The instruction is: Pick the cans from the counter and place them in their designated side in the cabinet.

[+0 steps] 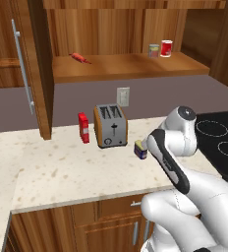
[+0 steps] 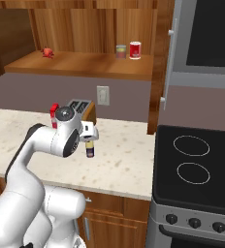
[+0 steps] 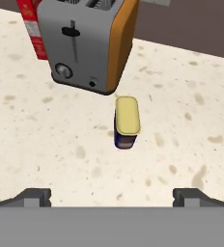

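Observation:
A squat dark blue can with a yellow top (image 3: 126,121) stands on the beige speckled counter (image 3: 46,144), just in front of the toaster. My gripper (image 3: 113,197) hovers over it, open, with a fingertip (image 3: 34,197) on each side and nothing between them. From the right base view the gripper (image 2: 90,140) hangs directly above the blue can (image 2: 90,150). The left base view has this can (image 1: 141,149) peeking out beside my arm. A second can, with a grey-green top (image 1: 154,50) (image 2: 120,51), stands on the shelf of the open wooden cabinet (image 1: 130,66).
A silver and orange toaster (image 1: 111,125) (image 3: 85,43) stands behind the blue can, with a red carton (image 1: 83,127) to its left. On the shelf are a red can (image 1: 166,48) and a small red item (image 1: 80,58). The cabinet door (image 1: 20,64) hangs open at the left. The black stovetop (image 2: 197,164) lies to the right.

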